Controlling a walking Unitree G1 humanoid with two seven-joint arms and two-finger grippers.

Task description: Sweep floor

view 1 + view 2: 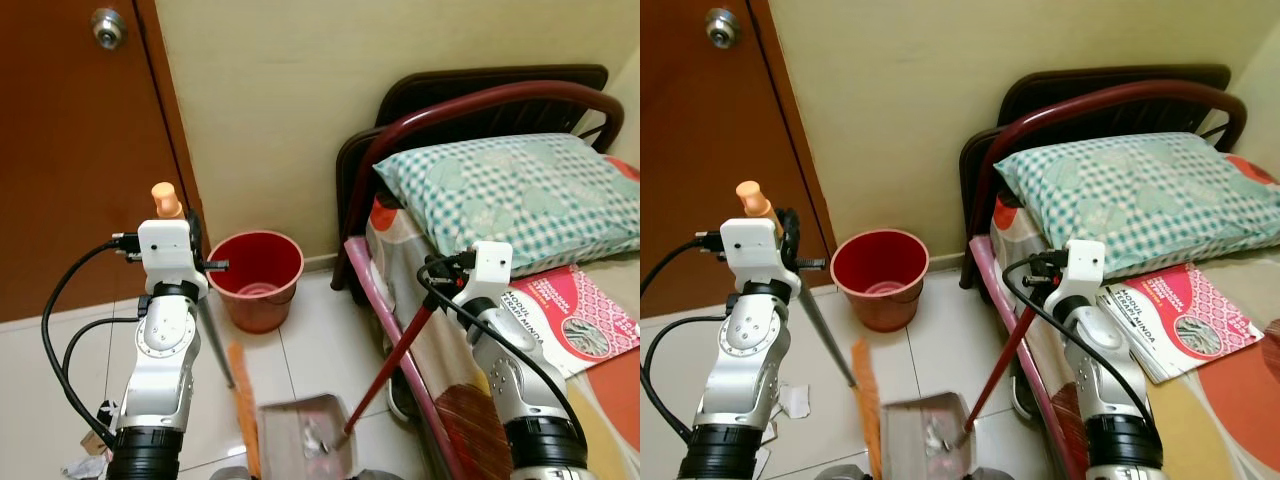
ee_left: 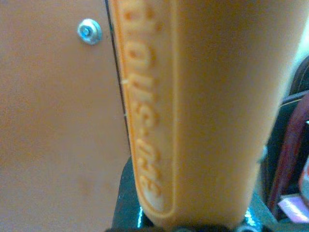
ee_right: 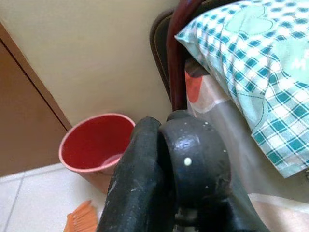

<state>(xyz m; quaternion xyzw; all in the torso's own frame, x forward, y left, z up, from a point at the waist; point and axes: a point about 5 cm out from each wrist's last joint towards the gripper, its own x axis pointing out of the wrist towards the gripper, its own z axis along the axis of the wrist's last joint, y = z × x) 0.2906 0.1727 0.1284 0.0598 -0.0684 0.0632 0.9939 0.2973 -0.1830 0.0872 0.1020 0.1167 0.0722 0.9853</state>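
The left gripper [image 1: 190,245] is clamped on the orange-capped broom handle [image 1: 166,199], with the orange bristles [image 1: 242,400] on the floor below it. The right gripper [image 1: 440,275] is closed around the dark red dustpan handle [image 1: 395,360]; the grey dustpan [image 1: 300,430] lies below it, beside the bristles. The red bucket [image 1: 256,277] stands between the two grippers, against the wall.

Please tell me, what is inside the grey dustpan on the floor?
Inside the dustpan lies a small heap of pale scraps near its red handle's lower end. What they are is too small to tell. The pan's near edge is cut off by the picture, so anything there is unseen.
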